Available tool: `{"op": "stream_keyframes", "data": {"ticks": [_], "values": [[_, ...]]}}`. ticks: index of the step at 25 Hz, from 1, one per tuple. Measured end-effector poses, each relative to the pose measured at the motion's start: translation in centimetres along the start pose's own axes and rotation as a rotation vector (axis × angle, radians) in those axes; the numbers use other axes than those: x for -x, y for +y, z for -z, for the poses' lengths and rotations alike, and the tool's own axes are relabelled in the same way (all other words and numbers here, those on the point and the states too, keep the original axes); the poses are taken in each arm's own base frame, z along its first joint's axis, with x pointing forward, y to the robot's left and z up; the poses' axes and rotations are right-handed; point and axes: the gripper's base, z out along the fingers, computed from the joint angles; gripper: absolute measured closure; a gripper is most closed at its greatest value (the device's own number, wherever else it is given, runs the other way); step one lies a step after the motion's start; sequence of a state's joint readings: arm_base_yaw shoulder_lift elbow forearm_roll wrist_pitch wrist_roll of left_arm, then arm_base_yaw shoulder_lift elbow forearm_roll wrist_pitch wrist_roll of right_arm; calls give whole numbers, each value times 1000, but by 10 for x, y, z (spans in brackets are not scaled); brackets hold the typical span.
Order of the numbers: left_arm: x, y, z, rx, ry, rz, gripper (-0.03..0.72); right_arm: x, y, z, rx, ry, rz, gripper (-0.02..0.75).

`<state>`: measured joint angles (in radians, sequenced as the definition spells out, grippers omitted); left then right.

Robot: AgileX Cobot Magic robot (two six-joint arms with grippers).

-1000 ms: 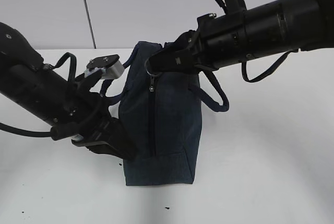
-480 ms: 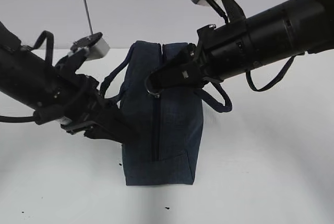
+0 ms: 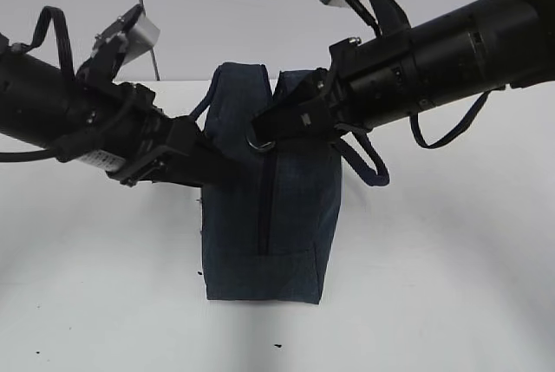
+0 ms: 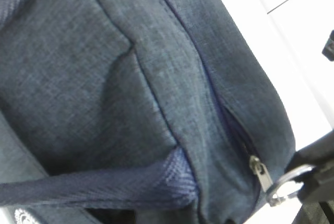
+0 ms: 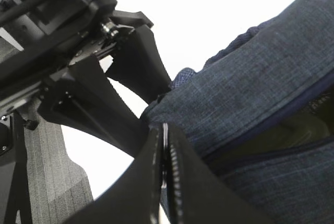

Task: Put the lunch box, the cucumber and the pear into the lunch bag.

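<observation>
On the left, our left pincer (image 3: 208,168) stands released with its tips against the upper side of the lunch bag (image 3: 290,242), which sits upright mid-table, while on the right our right pincer (image 3: 264,127) is clenched on the metal ring pull (image 3: 257,141) at the top of the zipper (image 3: 264,207). We judge we are working the bag's zipper; next we must brace the fabric and draw the pull along. The table (image 3: 434,285) is plain white, the wall (image 3: 243,8) pale.
</observation>
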<state>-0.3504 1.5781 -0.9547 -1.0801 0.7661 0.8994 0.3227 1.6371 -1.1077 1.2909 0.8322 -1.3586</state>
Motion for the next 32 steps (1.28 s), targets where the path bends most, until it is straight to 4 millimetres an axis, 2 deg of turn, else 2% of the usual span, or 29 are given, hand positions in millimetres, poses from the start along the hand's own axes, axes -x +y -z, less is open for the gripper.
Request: {"op": "stream_keyframes", "data": {"ticks": [4, 7, 9, 13, 15, 32], "values": [[2, 0, 0, -4, -27, 25, 340, 0, -1, 1, -10, -3, -1, 732], [3, 0, 0, -4, -33, 30, 384, 0, -1, 1, -11, -4, -2, 732], [3, 0, 0, -4, -33, 30, 452, 1, -2, 1, -15, -8, -7, 732], [3, 0, 0, -4, -33, 30, 644, 1, -2, 1, -22, -11, -8, 732], [3, 0, 0, -1, -33, 28, 685, 5, 0, 0, -19, -17, 4, 732], [2, -1, 0, -17, -25, 31, 697, 13, -15, -1, -136, -52, 9, 732]]}}
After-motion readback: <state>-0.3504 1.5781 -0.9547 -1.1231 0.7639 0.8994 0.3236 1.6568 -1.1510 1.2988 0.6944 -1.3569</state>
